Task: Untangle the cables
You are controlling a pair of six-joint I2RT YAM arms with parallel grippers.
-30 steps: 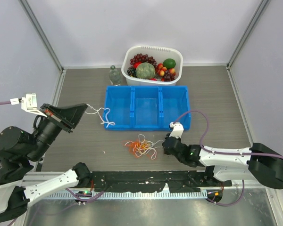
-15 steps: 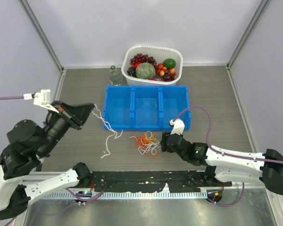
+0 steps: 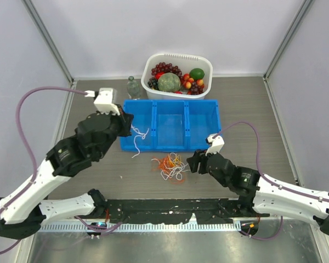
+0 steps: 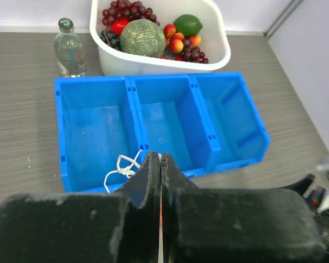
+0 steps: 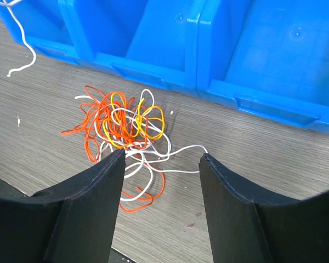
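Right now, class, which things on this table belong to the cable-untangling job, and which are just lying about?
Part of the job: white cable, pinched in the shut left gripper; tangle of orange, yellow and white cables, in front of the open right gripper; blue bin.
Just lying about: white basket of fruit; bottle.

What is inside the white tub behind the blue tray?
Fruit: dark grapes, a netted melon, a green fruit and small red-orange ones. Whatever lies beneath them is covered.

a grey wood-grain table point(image 3: 252, 104) sits between pale lilac walls point(image 3: 153, 27) with metal corner posts point(image 3: 49, 41), evenly lit.
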